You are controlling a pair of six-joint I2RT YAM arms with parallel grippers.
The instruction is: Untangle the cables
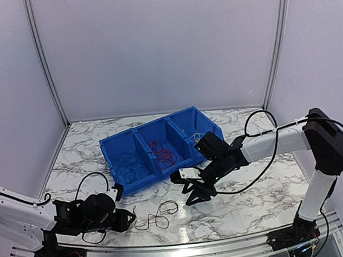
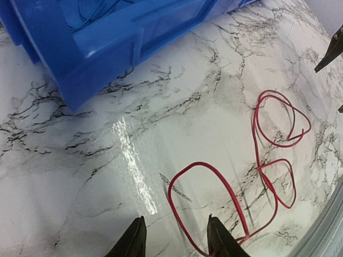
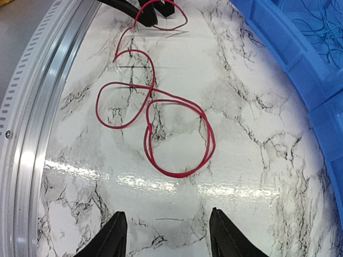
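One red cable (image 1: 158, 215) lies in loose loops on the marble table between the two grippers. In the left wrist view its nearest loop (image 2: 200, 163) runs down between the jaws of my left gripper (image 2: 176, 238), close against the right finger. The jaws stand apart, so the gripper is open. My right gripper (image 3: 167, 229) hovers open a short way from the cable's biggest loop (image 3: 180, 174), with nothing between its fingers. More cables sit in the blue bin (image 1: 134, 180): blue ones (image 1: 128, 164) on the left, red ones (image 1: 161, 150) in the middle, pale ones (image 1: 198, 137) on the right.
The three-compartment blue bin (image 2: 107, 48) stands just behind the cable, flat on the table. A metal rail (image 3: 32, 139) edges the table's near side. The left fingers (image 3: 147, 13) and right arm (image 1: 270, 143) flank the cable closely.
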